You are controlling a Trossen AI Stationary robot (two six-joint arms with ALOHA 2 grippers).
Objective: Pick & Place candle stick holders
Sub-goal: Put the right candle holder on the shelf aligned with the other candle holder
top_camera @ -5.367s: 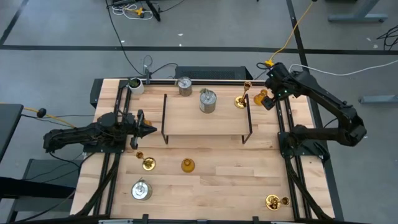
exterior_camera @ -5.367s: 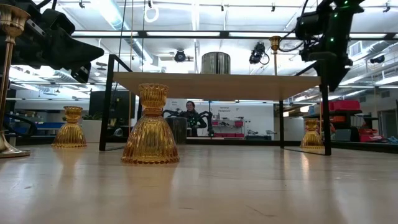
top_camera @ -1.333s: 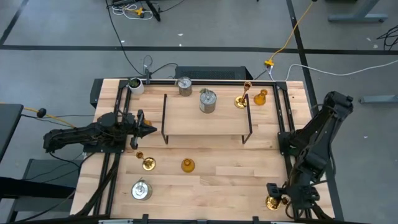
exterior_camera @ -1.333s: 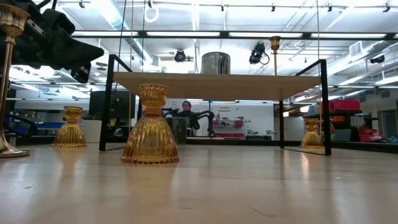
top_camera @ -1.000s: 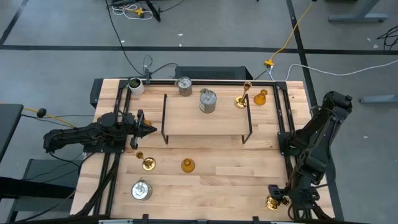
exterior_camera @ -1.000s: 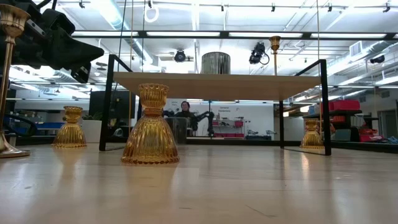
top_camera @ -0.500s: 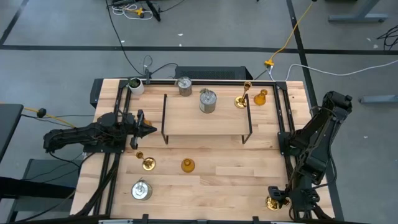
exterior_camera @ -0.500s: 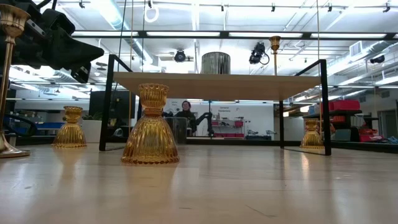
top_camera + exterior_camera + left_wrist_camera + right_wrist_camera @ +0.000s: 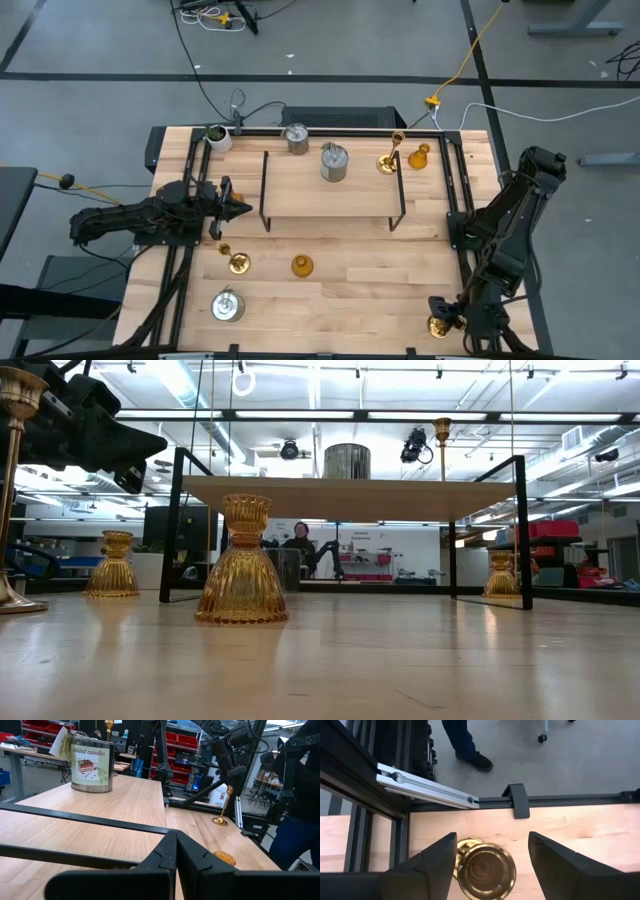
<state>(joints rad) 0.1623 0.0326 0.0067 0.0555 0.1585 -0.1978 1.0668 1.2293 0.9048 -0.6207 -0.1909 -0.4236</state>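
Observation:
A gold brass holder stands upright at the table's near right corner. My right gripper points steeply down over it, open, with one finger close beside it and the other well clear. An amber holder, a gold one and a silver can stand on the near left of the table. Another can stands on the wooden rack. More holders stand along the far edge. My left gripper waits shut at the rack's left end.
A whitish cup stands at the far left corner. Black rails run along the table's right and left sides, and one corner bracket lies just beyond the gold holder. A person's legs stand on the floor past the table's edge.

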